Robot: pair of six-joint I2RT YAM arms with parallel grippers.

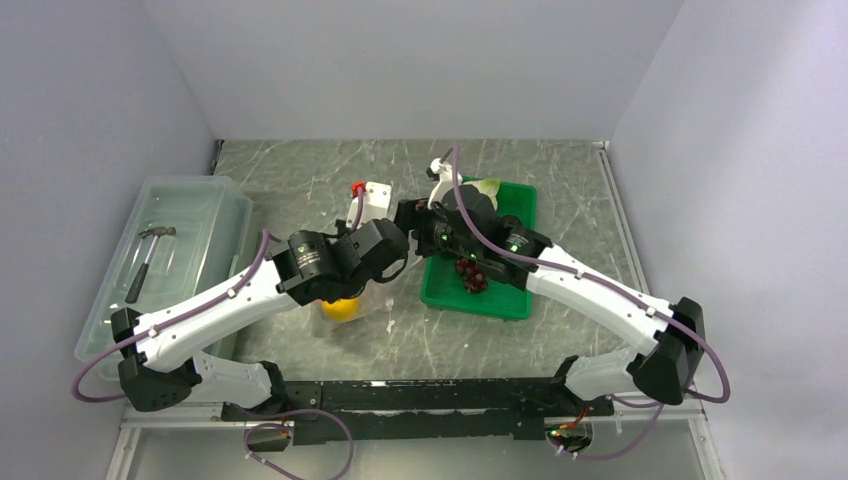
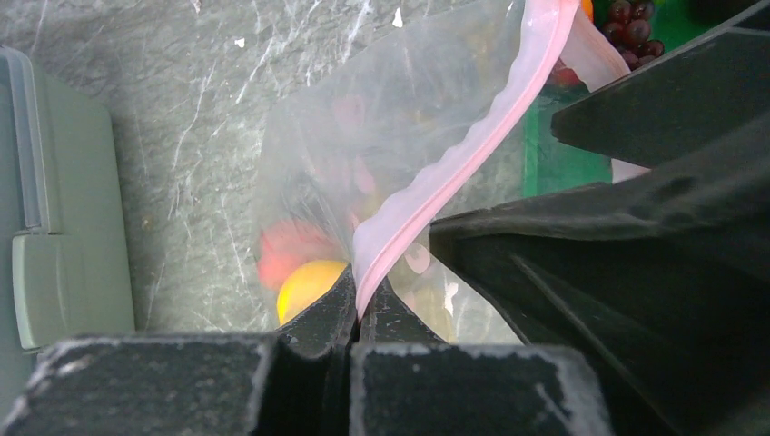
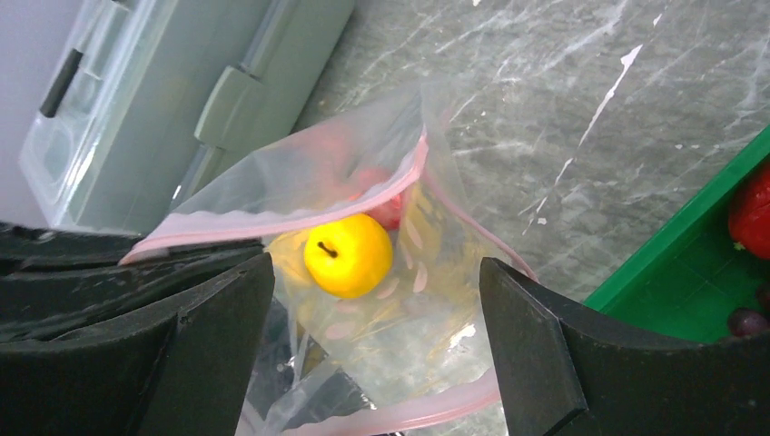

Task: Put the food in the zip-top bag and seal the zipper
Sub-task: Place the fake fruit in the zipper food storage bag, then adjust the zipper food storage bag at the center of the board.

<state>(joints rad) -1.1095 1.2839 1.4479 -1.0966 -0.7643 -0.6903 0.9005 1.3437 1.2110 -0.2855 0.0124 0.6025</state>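
The clear zip-top bag [image 1: 372, 306] hangs under my left gripper [image 1: 392, 262], which is shut on its pink zipper strip [image 2: 472, 145] at the fingertips [image 2: 363, 307]. The bag's mouth [image 3: 291, 213] is held open. Inside lie the orange-yellow fruit [image 3: 348, 254] and a red piece [image 3: 386, 209]; both also show in the left wrist view, the fruit [image 2: 304, 286] and the red piece [image 2: 281, 250]. My right gripper [image 3: 374, 268] is open and empty just above the bag's mouth [image 1: 405, 215]. The grape bunch [image 1: 470, 272] and leafy vegetable [image 1: 487, 188] lie in the green tray [image 1: 480, 300].
A large translucent bin [image 1: 165, 260] holding a hammer [image 1: 150, 255] stands at the left. A small white and red part is mounted on the left arm's wrist. A red piece [image 3: 749, 218] sits in the tray, right of the bag.
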